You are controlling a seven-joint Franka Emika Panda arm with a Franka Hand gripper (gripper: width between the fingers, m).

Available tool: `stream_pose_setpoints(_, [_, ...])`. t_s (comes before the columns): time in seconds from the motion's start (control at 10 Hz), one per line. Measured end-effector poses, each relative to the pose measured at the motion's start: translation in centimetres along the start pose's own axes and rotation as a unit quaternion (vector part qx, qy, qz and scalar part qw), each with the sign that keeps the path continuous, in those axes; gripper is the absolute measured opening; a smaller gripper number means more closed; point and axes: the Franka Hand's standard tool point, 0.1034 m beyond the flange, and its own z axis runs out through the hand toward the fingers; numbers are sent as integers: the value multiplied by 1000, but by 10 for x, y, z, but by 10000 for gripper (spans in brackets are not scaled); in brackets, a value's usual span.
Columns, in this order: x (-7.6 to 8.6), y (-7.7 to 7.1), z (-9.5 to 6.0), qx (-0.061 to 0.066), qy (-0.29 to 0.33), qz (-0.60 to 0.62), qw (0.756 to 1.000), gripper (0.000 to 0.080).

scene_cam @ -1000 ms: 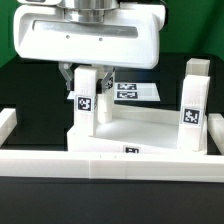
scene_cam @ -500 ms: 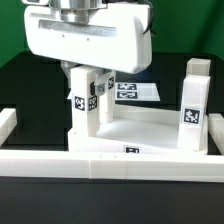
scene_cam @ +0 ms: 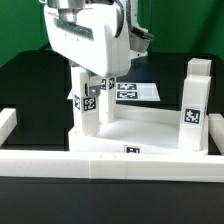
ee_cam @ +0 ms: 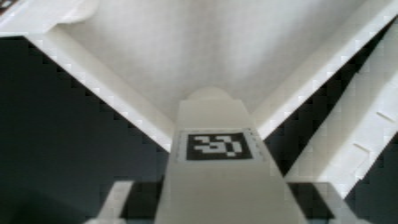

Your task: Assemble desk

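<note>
- The claw (scene_cam: 88, 82) comes down from the upper left of the exterior view and pinches a white leg (scene_cam: 84, 105).
- That leg stands upright on the left corner of the white tabletop (scene_cam: 150, 127).
- Another leg (scene_cam: 195, 105) stands at the right of the frame, well apart.
- The barrier wall (scene_cam: 110, 163) runs along the bottom.
- The marker board (scene_cam: 140, 91) lies behind, near the middle.

No words, brands or numbers can be read: only black-and-white square tags, on the white square-section plastic leg (scene_cam: 86, 103) just under the gripper, on the far upright leg (scene_cam: 193, 108), the rimmed tabletop (scene_cam: 132, 151), and the flat white marker board (scene_cam: 135, 91) behind.
</note>
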Motion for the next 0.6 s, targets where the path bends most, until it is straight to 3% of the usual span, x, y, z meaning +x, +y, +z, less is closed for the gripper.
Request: stream_pose_setpoints(0.6, [-1, -2, 0, 2, 1, 164, 986, 290])
